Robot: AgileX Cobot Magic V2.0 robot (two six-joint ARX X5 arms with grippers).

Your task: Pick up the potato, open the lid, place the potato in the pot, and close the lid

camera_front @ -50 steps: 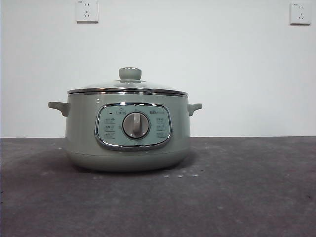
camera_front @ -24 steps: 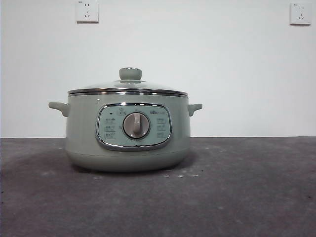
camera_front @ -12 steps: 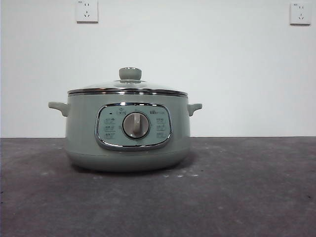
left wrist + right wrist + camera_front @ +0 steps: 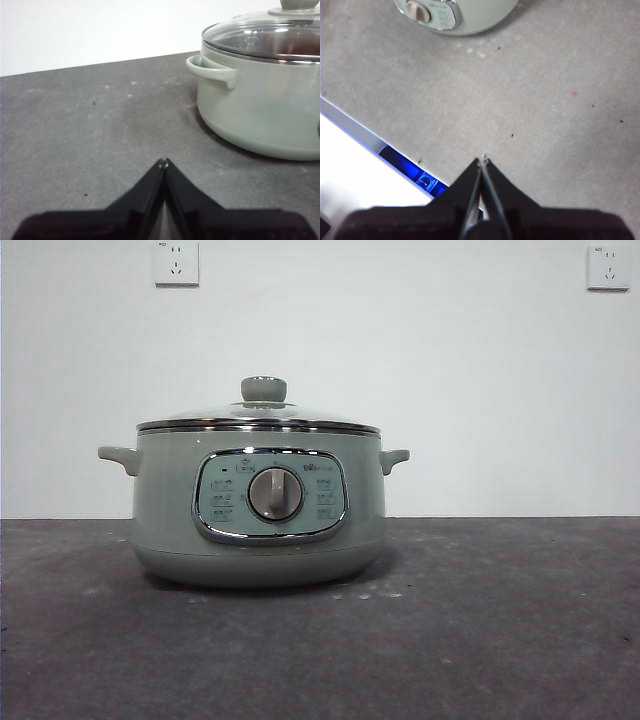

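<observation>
The pale sage-green pot point(image 4: 260, 510) stands on the dark table, left of centre in the front view, with its silver dial facing me. The glass lid point(image 4: 258, 420) with its pale-green knob point(image 4: 263, 389) sits closed on it. The pot also shows in the left wrist view point(image 4: 260, 100) and partly in the right wrist view point(image 4: 455, 15). My left gripper point(image 4: 163, 162) is shut and empty, low over the table beside the pot's handle. My right gripper point(image 4: 483, 161) is shut and empty, above the table near its front edge. The potato is not in view.
Two wall sockets point(image 4: 176, 262) point(image 4: 608, 267) sit on the white wall behind. The table's front edge point(image 4: 365, 135) runs under my right gripper, with a blue-lit device point(image 4: 427, 181) below it.
</observation>
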